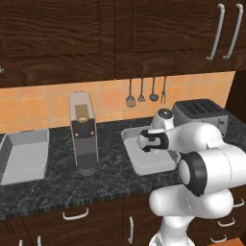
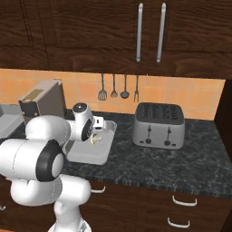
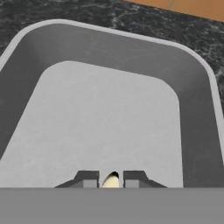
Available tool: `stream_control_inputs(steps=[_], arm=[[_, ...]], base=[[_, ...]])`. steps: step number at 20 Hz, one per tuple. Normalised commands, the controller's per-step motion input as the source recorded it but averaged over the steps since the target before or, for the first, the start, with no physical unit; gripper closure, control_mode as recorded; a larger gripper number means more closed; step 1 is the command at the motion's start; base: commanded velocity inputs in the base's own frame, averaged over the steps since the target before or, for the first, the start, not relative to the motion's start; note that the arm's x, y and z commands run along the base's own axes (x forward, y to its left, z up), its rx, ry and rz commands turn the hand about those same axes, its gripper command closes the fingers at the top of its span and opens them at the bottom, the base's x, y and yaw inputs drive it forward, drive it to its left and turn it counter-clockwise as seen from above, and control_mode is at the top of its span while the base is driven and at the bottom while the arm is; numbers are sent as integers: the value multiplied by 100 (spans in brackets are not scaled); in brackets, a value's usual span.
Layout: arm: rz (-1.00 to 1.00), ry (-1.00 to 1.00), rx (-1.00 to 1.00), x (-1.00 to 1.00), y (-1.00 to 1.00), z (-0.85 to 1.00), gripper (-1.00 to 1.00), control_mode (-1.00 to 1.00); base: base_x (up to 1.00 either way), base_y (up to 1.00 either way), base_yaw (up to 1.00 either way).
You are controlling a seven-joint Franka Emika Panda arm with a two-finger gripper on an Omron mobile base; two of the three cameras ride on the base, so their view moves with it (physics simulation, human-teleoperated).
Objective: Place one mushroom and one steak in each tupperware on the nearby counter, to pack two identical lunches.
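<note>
My gripper point(image 3: 110, 179) hangs low inside a shallow light-grey tupperware point(image 3: 109, 48), shut on a small pale-tan mushroom point(image 3: 110, 180) that shows between the finger tips. From the base, the hand point(image 1: 154, 144) sits over this tupperware point(image 1: 132, 161) left of the toaster, with the mushroom point(image 2: 94, 140) just under the gripper point(image 2: 94, 136) and above the tupperware's floor point(image 2: 86, 158). A second tupperware point(image 1: 24, 158) lies at the far left of the dark marbled counter point(image 1: 105, 178). No steak is in view.
A tall coffee machine point(image 1: 84, 134) stands between the two containers. The silver toaster point(image 2: 158, 124) sits right of the near container. Utensils point(image 2: 113, 88) hang on the tiled wall behind. Dark cabinets hang overhead, and drawers with curved handles line the counter front.
</note>
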Motion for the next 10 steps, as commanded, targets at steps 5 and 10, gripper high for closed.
stream_control_inputs(steps=[5,10], arm=[[0,0,0,0,0,8,-100,-100],[0,0,-2,-53,-2,57,-100,-100]], base=[[0,0,0],[0,0,0]])
